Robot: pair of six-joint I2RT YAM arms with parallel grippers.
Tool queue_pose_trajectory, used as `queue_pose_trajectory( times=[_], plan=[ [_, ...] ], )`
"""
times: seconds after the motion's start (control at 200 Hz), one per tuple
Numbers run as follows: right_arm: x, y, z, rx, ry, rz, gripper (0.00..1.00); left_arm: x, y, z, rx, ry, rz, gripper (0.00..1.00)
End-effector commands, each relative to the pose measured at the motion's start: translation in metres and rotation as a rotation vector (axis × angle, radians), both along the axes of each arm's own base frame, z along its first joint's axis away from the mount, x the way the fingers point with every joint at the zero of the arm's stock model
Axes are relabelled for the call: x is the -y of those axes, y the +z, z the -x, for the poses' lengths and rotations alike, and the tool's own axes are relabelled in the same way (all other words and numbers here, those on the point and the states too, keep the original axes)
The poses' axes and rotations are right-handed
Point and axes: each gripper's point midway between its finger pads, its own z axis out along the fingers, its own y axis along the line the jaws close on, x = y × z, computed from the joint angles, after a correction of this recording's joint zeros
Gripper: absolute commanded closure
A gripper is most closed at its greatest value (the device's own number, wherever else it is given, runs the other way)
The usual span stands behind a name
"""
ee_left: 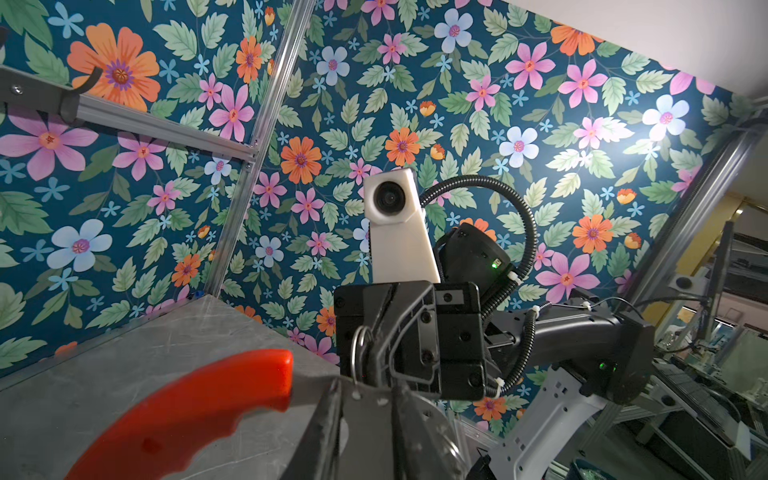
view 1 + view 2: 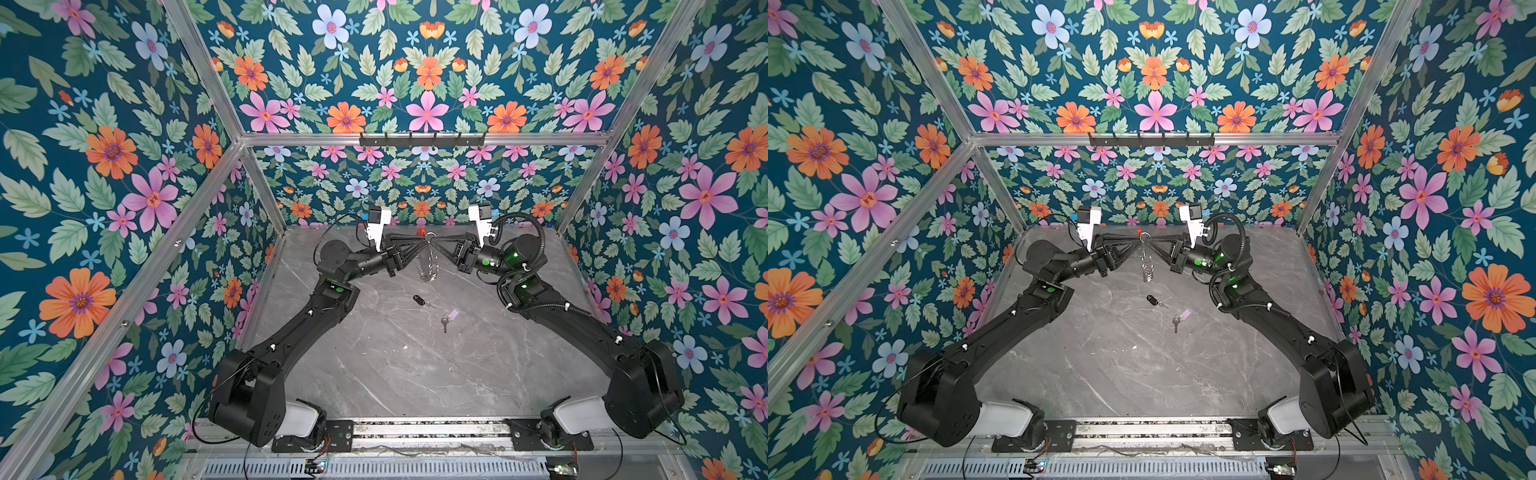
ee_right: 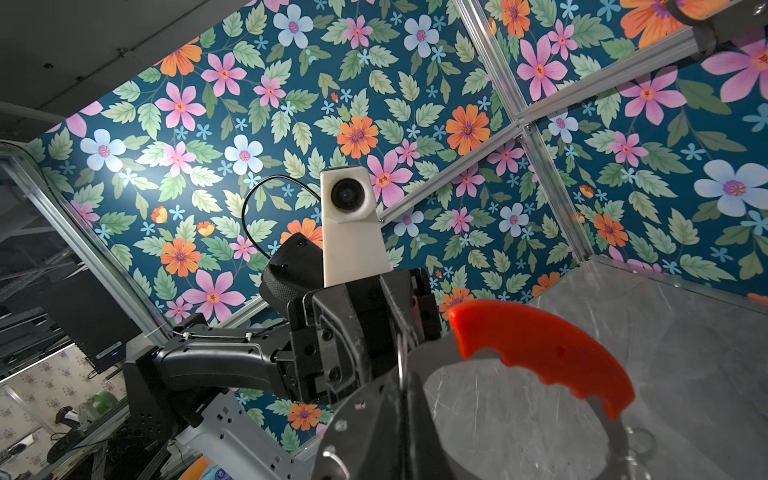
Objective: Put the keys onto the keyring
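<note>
Keyring (image 2: 428, 253): held up between the two hands over the far middle of the table (image 2: 395, 365), well apart from both keys.
Keyring axis: long axis runs up-down. It hangs from the fingertips with the red section (image 2: 422, 232) on top, toward the back wall. The small silver rings (image 2: 428, 270) are bunched at the low end; they hang clear of the table.
Wrist views: red section (image 1: 187, 415) curves away from the fingertips, and bare metal runs from its end in between them. Same from the right wrist.
Right hand (image 2: 436, 241): clenched on Keyring, on the bare metal just beside the red section's end. Points toward the left arm.
Left hand (image 2: 420, 242): tip to tip with the right hand. Its fingers (image 1: 328, 424) sit a little apart on either side of the same metal. Gripping or only around it: can't tell.
Black key (image 2: 418, 299): flat on the table, nearer the camera than Keyring. Long axis slants far-left to near-right.
Lilac key (image 2: 454, 312): flat on the table near the black one, to its right and a bit closer to the near edge, not touching. Long axis slants far-right to near-left. A small metal key (image 2: 445, 324) at the near-left end points to the near edge.
</note>
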Motion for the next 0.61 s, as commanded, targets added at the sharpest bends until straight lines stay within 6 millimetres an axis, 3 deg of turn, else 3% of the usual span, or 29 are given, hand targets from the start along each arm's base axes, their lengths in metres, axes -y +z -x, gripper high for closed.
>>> queue_pose_trajectory(
  times=[0.0,0.34,0.6],
  plan=[
    [-0.002,0.013,0.011,0.049,0.046,-0.021,1.00,0.000,0.010,0.006,0.042,-0.022,0.020,0.76],
    [-0.010,0.005,0.016,0.039,0.080,0.013,1.00,0.002,0.009,0.004,0.036,-0.030,0.017,0.84],
    [-0.010,0.000,0.020,0.052,0.080,0.055,1.00,0.002,0.008,0.005,0.031,-0.023,-0.003,0.81]
  ],
)
